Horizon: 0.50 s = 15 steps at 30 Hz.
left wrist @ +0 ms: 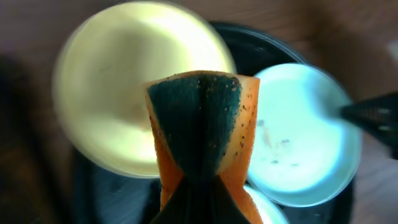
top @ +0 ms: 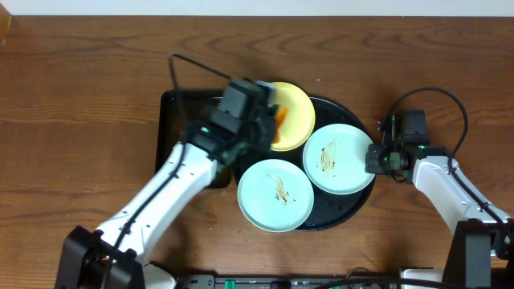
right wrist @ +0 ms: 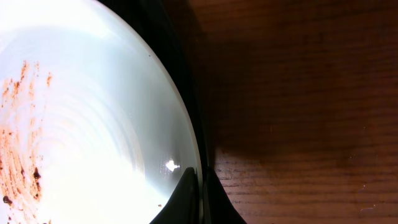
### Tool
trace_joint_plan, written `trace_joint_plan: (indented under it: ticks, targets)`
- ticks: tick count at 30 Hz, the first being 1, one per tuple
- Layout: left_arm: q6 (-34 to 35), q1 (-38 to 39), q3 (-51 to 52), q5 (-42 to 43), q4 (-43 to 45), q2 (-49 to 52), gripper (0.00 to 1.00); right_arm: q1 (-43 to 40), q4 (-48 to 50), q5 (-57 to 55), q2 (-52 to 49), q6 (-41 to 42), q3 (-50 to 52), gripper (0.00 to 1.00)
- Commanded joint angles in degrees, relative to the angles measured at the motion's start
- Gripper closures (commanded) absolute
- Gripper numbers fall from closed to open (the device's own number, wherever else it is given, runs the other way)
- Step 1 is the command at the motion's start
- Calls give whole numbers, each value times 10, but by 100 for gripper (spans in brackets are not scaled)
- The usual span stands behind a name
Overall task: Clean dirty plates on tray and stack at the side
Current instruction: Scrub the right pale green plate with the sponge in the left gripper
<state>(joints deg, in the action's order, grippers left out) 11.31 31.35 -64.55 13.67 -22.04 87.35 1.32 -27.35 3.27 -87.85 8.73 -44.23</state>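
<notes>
Left gripper [top: 275, 120] is closed on a sponge [left wrist: 199, 124], orange with a dark green scouring face, pinched at its lower end and held over the yellow plate [top: 295, 112]. That plate lies at the back left of the round tray [top: 347, 207]; the wrist view of it is blurred. Right-hand mint plate [top: 337, 158] sits on the tray's right side with brown smears in its centre. Right gripper [right wrist: 198, 200] has its fingers nearly together, pinching that plate's outer rim. Near mint plate [top: 275, 195], also smeared, overhangs the tray's front-left rim. A rectangular tray [top: 169, 120] lies on the wooden table [top: 80, 96], partly under the left arm.
</notes>
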Motion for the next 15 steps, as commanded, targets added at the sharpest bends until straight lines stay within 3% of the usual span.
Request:
trace_joint_plan:
  ticks: [1, 7, 15]
  targets:
    - [30, 40, -13, 7, 33, 28, 93, 2, -6, 9, -9, 2, 1, 99]
    - [66, 87, -53, 34, 44, 88, 93, 2, -7, 9, -9, 2, 1, 99]
    - [66, 124, -165, 49, -24, 182, 93, 2, -7, 9, -9, 2, 1, 99]
